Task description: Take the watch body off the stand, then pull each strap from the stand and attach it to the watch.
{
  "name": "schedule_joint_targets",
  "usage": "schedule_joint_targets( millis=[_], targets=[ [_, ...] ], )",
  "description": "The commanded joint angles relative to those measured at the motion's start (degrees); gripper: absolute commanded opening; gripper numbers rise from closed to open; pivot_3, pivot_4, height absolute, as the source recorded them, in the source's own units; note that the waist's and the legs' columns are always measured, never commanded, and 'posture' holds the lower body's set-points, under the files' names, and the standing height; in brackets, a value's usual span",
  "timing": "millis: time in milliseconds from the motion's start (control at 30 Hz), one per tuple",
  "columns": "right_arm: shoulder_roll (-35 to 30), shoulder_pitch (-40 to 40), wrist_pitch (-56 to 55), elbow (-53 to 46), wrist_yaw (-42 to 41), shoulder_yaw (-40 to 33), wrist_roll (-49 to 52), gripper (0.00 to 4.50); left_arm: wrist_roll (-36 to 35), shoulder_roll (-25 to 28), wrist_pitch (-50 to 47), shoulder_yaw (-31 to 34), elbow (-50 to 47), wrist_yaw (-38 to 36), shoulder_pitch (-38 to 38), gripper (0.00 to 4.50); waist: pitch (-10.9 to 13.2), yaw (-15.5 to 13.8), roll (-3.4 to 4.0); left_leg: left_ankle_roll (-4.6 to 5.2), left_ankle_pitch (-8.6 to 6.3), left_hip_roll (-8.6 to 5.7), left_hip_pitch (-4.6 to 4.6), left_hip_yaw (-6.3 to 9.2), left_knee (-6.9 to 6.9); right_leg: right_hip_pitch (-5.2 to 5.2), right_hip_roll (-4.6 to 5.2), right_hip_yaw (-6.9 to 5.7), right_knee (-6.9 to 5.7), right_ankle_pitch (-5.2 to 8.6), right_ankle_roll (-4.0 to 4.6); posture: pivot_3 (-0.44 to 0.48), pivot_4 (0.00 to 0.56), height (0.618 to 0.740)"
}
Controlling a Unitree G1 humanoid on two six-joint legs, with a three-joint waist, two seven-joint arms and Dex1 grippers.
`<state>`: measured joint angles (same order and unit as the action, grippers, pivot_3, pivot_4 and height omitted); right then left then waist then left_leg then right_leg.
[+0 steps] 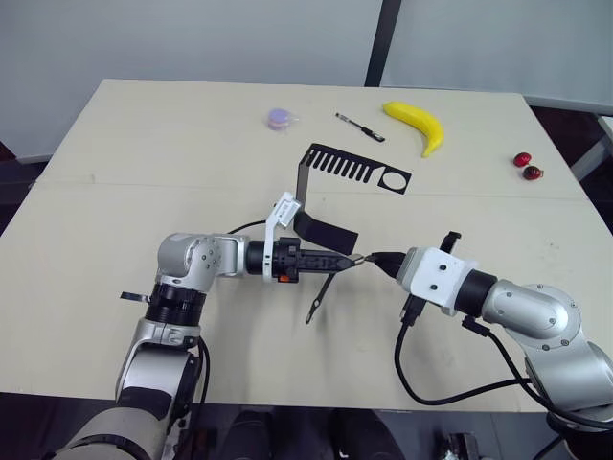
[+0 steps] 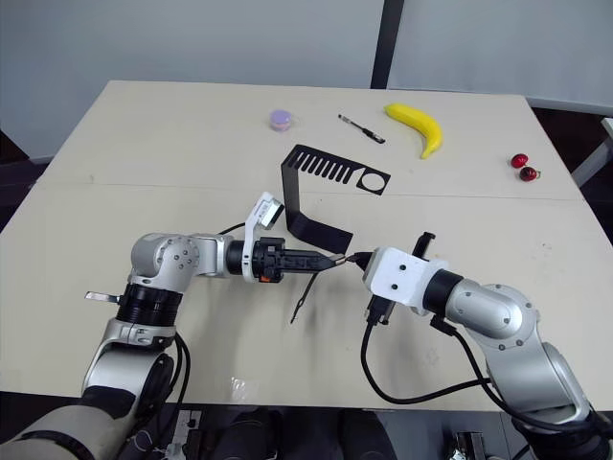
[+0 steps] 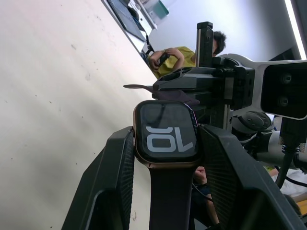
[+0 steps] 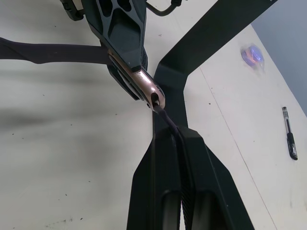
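On the left, the robot's left gripper [image 3: 165, 158] has its two black fingers clamped on the watch body [image 3: 166, 134] — a small rounded-square case with a coppery-grey rim and a black screen showing white digits. It is held well above the pale tabletop [image 1: 115, 172], in front of the stand's foot. One slim dark strap [image 1: 321, 292] already sticks out from the case, clear of the table, yet it looks soft and bendy. The case looks light, hard and smooth; gripping its flat side edges, as here, seems safest for the glass.

To the right, the right gripper [image 4: 170, 132] has its fingers pressed together on the second slim dark strap [image 4: 165, 117], whose end meets the case's edge slot. This band probably bends easily, so a hold close to its tip should steer it best.

Behind the grippers stands the black bent sheet-metal stand [image 1: 350, 172], with a comb-slotted top arm and a round hole — near enough to snag a swinging strap. Further back lie a small purple disc [image 1: 280, 118], a black pen [image 1: 359, 126], a yellow banana [image 1: 418, 125] and two red cherries [image 1: 527, 166], all well apart.
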<state>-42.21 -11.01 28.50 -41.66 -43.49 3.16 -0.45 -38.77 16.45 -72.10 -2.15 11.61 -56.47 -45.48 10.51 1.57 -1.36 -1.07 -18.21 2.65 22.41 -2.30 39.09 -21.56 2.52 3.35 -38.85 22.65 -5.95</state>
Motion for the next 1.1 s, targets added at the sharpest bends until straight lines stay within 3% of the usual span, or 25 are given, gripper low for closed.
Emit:
schedule_joint_targets(
  millis=[33,1100],
  targets=[
    [0.9,-1.33,1.51,-2.41,1.51,-0.56,0.91,0.0,-3.39,-2.32,-0.11,-1.0,-4.41,-1.0,-0.82,1.58,0.0,0.0,0.0,0.0,0.0,0.0,0.0,0.0,0.0,0.0,0.0,0.0,0.0,0.0,0.0,0.0,0.15,0.74],
    [1.37,-2.18,10.45,-4.95,2.55,-1.33,2.46,0.0,-1.91,-5.94,3.34,0.37,-5.46,5.99,1.04,1.58,0.0,0.01,0.0,0.0,0.0,-0.01,0.0,0.0,-0.01,0.0,0.01,0.01,0.02,0.0,0.0,0.0,0.15,0.74]
  ],
)
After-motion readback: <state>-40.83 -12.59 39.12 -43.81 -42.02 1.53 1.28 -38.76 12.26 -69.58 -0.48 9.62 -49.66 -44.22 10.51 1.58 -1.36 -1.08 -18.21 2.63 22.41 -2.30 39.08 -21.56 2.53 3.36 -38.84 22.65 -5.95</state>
